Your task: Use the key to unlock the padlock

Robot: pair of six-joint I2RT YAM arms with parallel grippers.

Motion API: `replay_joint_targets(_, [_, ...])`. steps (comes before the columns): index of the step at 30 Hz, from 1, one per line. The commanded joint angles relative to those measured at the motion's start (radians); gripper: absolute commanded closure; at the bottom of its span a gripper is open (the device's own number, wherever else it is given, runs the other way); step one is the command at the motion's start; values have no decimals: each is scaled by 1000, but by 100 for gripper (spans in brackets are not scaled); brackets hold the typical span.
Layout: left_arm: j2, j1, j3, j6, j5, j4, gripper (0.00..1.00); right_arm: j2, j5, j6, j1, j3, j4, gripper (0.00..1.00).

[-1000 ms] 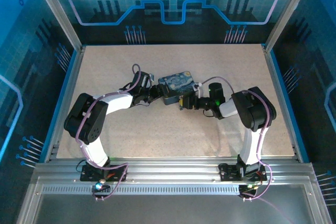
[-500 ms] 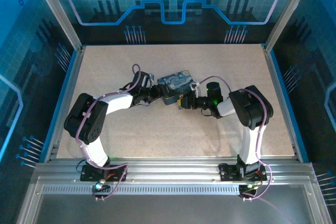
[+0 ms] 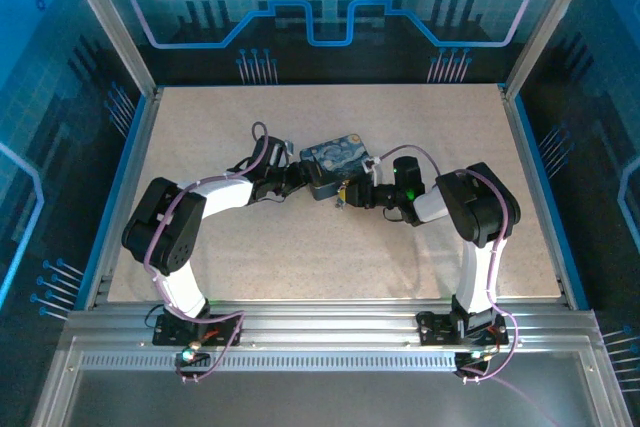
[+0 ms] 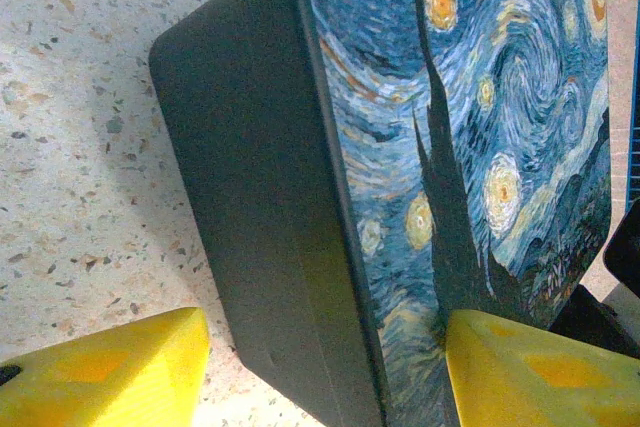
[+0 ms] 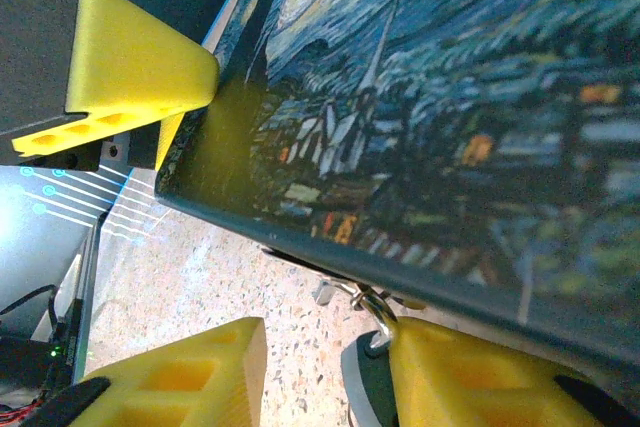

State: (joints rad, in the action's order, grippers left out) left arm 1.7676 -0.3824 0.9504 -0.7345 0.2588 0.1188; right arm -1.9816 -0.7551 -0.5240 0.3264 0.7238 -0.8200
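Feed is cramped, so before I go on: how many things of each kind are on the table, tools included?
Dark blue rectangular metal tin with swirly painted lid: 1
Small dark-and-silvery metal padlock by the tin's edge: 1
Tools: 0
Total: 2
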Motion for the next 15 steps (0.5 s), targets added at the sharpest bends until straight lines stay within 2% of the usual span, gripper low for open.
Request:
replay_joint_targets(1, [-1, -10, -31, -11, -20, -72, 35, 2, -1, 14, 2, -12, 10, 65])
replay_joint_targets(15, [-8, -11, -33, -9, -25, -76, 35, -11, 20, -7, 1, -3, 10, 86])
